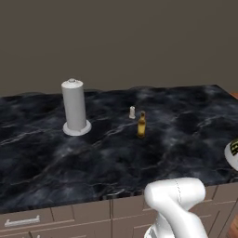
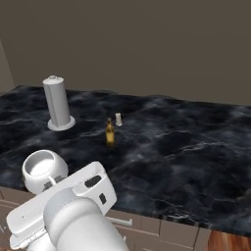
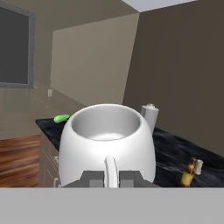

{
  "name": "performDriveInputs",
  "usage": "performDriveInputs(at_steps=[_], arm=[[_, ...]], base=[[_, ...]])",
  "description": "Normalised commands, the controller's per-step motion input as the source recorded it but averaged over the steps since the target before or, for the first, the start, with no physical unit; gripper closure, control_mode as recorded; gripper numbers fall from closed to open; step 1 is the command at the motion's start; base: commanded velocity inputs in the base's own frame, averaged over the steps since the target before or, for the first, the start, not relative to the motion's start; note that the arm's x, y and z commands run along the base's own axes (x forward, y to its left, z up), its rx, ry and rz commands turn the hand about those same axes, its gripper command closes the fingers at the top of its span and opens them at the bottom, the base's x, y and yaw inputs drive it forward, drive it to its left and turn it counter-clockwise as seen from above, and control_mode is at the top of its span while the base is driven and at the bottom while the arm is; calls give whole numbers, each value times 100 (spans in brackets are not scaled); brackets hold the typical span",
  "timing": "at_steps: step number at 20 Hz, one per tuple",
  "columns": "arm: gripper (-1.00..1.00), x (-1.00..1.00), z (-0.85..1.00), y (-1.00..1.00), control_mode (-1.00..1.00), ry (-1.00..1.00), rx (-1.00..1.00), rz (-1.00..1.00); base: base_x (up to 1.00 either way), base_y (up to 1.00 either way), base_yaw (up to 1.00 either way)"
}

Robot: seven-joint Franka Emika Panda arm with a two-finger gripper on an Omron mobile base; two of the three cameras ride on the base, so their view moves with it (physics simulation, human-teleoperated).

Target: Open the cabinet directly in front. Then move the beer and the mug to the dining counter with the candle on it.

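The wide black marble dining counter (image 2: 186,147) already carries the slim amber beer bottle (image 2: 110,132) beside the tiny cream candle (image 2: 118,119). The gripper (image 3: 109,178), clamped on the squat white mug's (image 3: 107,144) handle, should lower it upright near that candle.

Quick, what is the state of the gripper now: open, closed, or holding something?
Gripper: closed on the handle of the white mug, holding it upright near the front edge of the dining counter.
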Motion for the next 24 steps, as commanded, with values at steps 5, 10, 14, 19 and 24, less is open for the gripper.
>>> performDriveInputs(at_steps=[5, 10, 14, 19, 24], arm=[[100, 0, 0, 0, 100, 0, 0, 0], [100, 0, 0, 0, -100, 0, 0, 0], [100, 0, 0, 0, -100, 0, 0, 0], [100, 0, 0, 0, -100, 0, 0, 0], [100, 33, 0, -1, -100, 0, 0, 0]], base=[[10, 0, 0], [3, 0, 0], [0, 0, 0], [0, 0, 0], [0, 0, 0]])
